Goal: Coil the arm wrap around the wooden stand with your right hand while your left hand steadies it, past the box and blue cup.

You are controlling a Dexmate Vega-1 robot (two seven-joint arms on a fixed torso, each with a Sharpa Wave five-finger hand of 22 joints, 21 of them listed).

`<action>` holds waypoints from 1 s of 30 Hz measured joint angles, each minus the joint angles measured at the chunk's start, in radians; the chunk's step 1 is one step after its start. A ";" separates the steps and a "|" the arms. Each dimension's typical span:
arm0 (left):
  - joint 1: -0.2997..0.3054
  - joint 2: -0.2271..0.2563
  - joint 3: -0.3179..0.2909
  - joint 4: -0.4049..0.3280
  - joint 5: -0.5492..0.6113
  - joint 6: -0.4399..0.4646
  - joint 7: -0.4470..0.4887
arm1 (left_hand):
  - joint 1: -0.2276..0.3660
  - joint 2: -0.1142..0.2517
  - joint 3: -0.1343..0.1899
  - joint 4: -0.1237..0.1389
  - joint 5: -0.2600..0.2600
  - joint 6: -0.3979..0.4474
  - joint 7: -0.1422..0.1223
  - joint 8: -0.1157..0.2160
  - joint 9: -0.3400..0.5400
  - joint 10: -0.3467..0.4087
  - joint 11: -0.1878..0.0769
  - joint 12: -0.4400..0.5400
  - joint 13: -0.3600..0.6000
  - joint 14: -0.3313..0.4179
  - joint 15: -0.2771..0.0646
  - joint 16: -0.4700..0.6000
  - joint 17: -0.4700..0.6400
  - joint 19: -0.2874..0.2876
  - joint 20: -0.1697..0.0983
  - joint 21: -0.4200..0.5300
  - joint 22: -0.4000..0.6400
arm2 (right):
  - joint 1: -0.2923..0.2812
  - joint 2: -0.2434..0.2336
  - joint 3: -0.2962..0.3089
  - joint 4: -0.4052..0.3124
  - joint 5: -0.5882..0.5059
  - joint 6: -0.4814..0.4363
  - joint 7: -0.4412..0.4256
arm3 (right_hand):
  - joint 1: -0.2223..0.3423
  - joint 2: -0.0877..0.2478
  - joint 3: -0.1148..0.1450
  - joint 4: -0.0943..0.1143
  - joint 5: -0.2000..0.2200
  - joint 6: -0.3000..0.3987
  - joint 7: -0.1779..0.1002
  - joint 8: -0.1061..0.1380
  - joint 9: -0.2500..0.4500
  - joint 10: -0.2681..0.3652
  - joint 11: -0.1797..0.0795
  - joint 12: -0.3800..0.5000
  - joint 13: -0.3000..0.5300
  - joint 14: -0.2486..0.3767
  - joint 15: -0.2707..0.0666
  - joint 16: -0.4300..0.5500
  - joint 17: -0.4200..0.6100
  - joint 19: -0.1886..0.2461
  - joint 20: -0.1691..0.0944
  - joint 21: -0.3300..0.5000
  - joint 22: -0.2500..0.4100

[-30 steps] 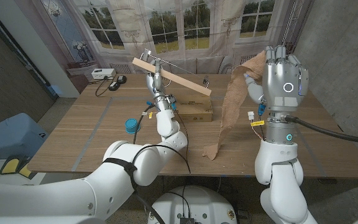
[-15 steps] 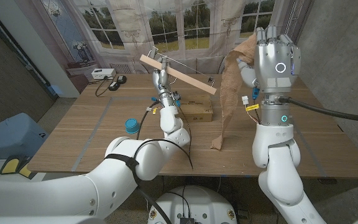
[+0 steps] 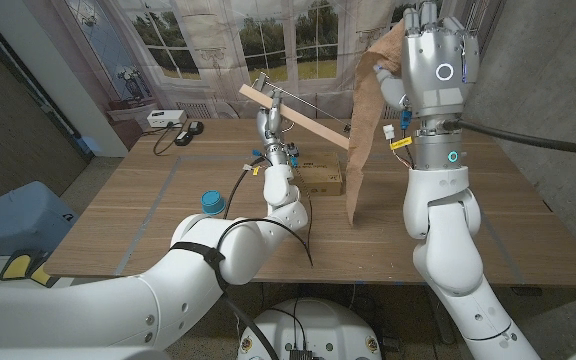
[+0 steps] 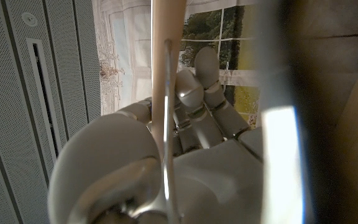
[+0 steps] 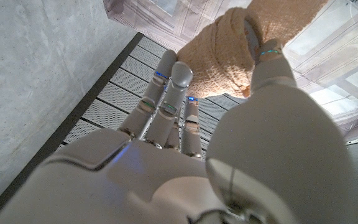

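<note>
Wooden planking forms the table [image 3: 148, 215], behind which a curtained window wall is seen; the brown cardboard box [image 3: 320, 180] at the table's middle is taken as landmark. At the box's left end the left hand [image 3: 271, 122] is raised above the table, and the wooden stand [image 3: 293, 118] is gripped in it; the stand is held clear of the table, as a pale slat slanting over the box, its higher end well to the box's left and its lower end just above the box's right end. In the left wrist view the fingers [image 4: 197, 106] are seen curled around the pale slat [image 4: 162, 87], with a thin metal rod [image 4: 166, 124] running alongside it. Well above and to the right of the box the right hand [image 3: 435, 60] is lifted high, and the tan arm wrap [image 3: 360, 130] is pinched at its top end; the wrap hangs down as a long strip just right of the box, its lower end reaching the table or nearly so; contact cannot be told. In the right wrist view the wrap's bunched end [image 5: 229, 56] is seen clamped between thumb and fingertips [image 5: 180, 74]. The blue cup [image 3: 210, 202] stands upright on the table, well to the left of the box and nearer the robot. Small devices with cables [image 3: 173, 125] lie at the far edge, left of the box.
</note>
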 measured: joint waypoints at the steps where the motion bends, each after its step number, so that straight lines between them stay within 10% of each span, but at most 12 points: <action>1: -0.001 0.000 0.004 0.000 0.003 0.002 0.005 | 0.000 0.000 0.000 0.000 0.000 -0.002 0.002 0.000 0.000 0.000 0.000 0.000 0.000 0.000 0.000 0.000 0.000 0.000 0.000 0.000 0.001 | 0.000 0.000 0.000 0.000 0.000 0.000 0.002 | 0.001 -0.001 0.000 0.000 0.000 0.000 0.000 -0.001 0.000 0.000 0.000 0.000 0.000 0.002 0.002 0.000 0.000 0.000 0.000 0.000 0.000; 21: 0.009 -0.024 0.042 0.005 0.094 0.051 0.067 | -0.005 0.000 0.023 0.001 0.000 -0.042 0.026 0.026 0.043 -0.011 0.011 0.021 0.000 -0.013 0.002 0.001 0.000 -0.004 0.004 0.000 -0.009 | 0.145 0.017 -0.016 0.031 -0.015 0.034 0.099 | 0.003 -0.003 -0.008 0.000 0.004 0.016 0.016 -0.001 0.002 0.015 0.009 0.000 0.047 0.009 -0.002 -0.011 0.000 -0.009 0.002 0.024 -0.014; 30: 0.012 0.005 0.182 0.005 0.195 0.070 0.226 | -0.005 0.000 0.023 0.001 0.000 -0.042 0.026 0.026 0.043 -0.014 0.014 0.022 0.000 -0.013 0.002 0.001 -0.005 -0.009 0.006 0.000 -0.011 | 0.212 0.034 -0.032 0.043 -0.039 0.049 0.172 | 0.003 -0.003 -0.015 0.001 0.004 0.016 0.016 -0.001 0.003 0.015 0.009 0.000 0.057 0.015 -0.004 -0.011 0.000 -0.009 0.002 0.036 -0.023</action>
